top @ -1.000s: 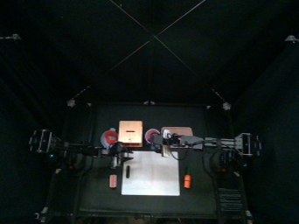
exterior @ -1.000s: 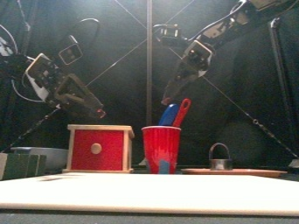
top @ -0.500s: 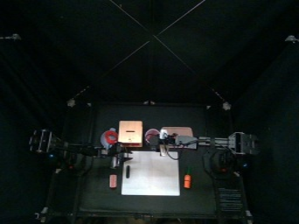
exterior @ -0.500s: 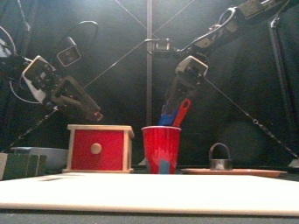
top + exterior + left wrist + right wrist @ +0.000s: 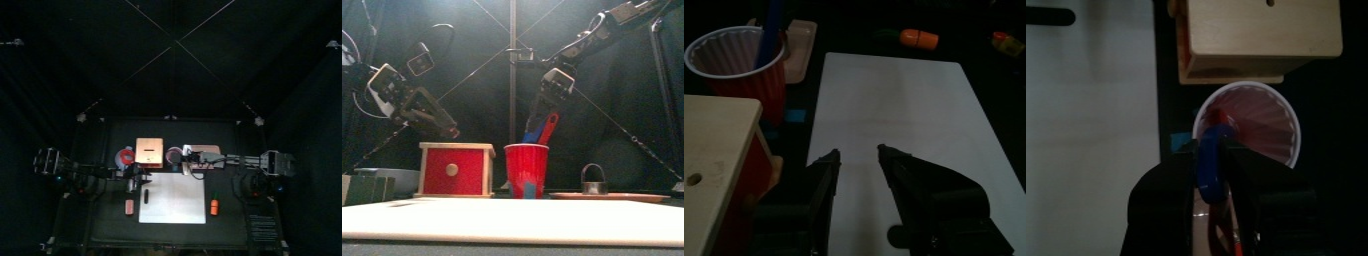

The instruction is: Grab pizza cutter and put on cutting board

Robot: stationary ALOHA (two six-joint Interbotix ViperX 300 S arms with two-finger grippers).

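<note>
Two changes show against the earlier frames: the right gripper (image 5: 539, 118) has come down from above the red cup (image 5: 527, 170) onto the pizza cutter (image 5: 541, 128), and its jaws, spread wide before, have drawn in around the handle. In the right wrist view the cutter (image 5: 1211, 152) lies between the two black jaws, its blue handle running up from the cup (image 5: 1256, 118) into the gripper (image 5: 1213, 170); whether the jaws already press it I cannot tell, though they sit close on either side.

The cutter stands in the cup, its long axis near upright and leaning toward the right arm's side in the front view, upper end up in the gripper, lower end hidden in the cup.

The cup stands on the counter (image 5: 110, 178) just beside the red-fronted wooden box (image 5: 456, 168), behind the cutting board (image 5: 513, 222).

The left gripper (image 5: 855, 160) hovers over the white board (image 5: 898, 115), jaws apart and holding nothing.
</note>
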